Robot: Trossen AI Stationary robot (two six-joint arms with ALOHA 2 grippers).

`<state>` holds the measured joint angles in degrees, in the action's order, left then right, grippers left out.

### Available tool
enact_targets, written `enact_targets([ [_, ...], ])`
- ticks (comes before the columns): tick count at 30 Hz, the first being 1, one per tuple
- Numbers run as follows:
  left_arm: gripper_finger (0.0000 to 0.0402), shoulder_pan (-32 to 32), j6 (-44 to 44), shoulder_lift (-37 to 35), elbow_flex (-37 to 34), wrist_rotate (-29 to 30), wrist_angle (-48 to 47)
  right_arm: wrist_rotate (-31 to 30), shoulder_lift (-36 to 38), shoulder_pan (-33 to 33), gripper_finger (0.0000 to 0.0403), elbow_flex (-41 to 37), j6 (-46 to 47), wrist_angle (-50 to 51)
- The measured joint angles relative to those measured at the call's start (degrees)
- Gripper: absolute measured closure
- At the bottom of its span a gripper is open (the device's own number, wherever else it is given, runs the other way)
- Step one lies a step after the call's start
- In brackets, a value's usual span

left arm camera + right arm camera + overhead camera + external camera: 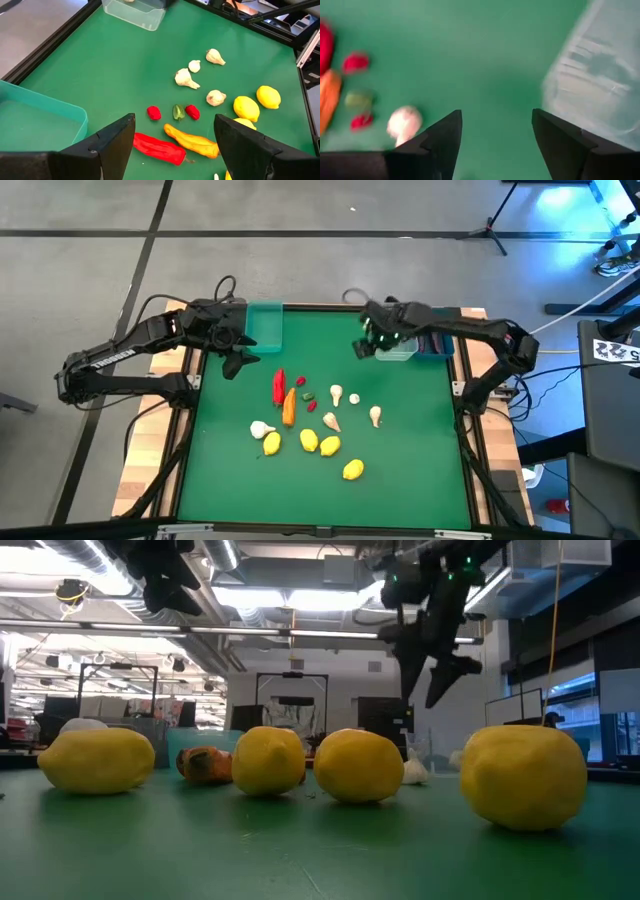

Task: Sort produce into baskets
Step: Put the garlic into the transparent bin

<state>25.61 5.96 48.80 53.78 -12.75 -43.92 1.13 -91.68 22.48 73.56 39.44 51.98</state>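
Both grippers are open, empty and above the green mat. My left gripper point(238, 360) point(175, 125) hovers beside the teal bin point(265, 325) at the far left. My right gripper point(367, 345) point(496, 117) hovers at the clear bin point(398, 351), with the blue bin point(436, 343) to the right of it. Mid-mat lie a red pepper point(279, 386), an orange carrot point(289, 407), red berries point(301, 381), several garlic bulbs point(336, 394) and several lemons point(308, 440). No dark bin shows.
The mat is framed by a dark raised border point(190, 390), with wooden boards outside it. A small green piece point(178, 112) lies between two berries. In the low view the lemons point(358, 766) stand close to the near edge. Bare mat lies at the right point(420, 430).
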Motion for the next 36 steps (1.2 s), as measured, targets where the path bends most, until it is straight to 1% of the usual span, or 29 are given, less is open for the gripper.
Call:
enact_targets([
  [3,0.0135,0.0,0.1,0.0,0.0,0.0,0.0,-2.42,0.0,-7.11,0.0162,0.0,5.05,1.8],
  [7,0.0135,0.01,0.1,0.0,0.0,0.0,0.0,-8.07,0.0,-15.97,0.0162,0.0,15.99,6.12],
  [9,0.0135,-0.01,0.1,0.0,0.0,0.0,0.0,-9.81,0.0,-19.73,0.0162,-0.06,21.99,8.61],
  [13,0.0135,-0.01,0.1,0.0,0.0,0.0,0.0,-10.2,0.0,-25.96,0.0162,-0.87,33.57,11.63],
  [18,0.0135,-0.01,0.1,0.0,0.0,0.0,0.0,-10.14,-0.01,-32.09,0.0162,-3.75,45.44,9.2],
  [24,0.0135,0.0,0.08,0.0,0.0,0.0,-0.02,-9.99,-0.17,-35.63,0.0162,-8.9,53.21,1.34],
  [32,0.0135,-0.01,0.08,0.0,0.0,0.0,-0.19,-9.07,-0.2,-35.73,0.0162,-15.66,55.77,-9.26],
  [36,0.0135,0.01,-0.04,0.0,0.0,-0.01,-0.24,-9.05,-0.2,-35.63,0.0162,-18.34,56.5,-11.57],
])
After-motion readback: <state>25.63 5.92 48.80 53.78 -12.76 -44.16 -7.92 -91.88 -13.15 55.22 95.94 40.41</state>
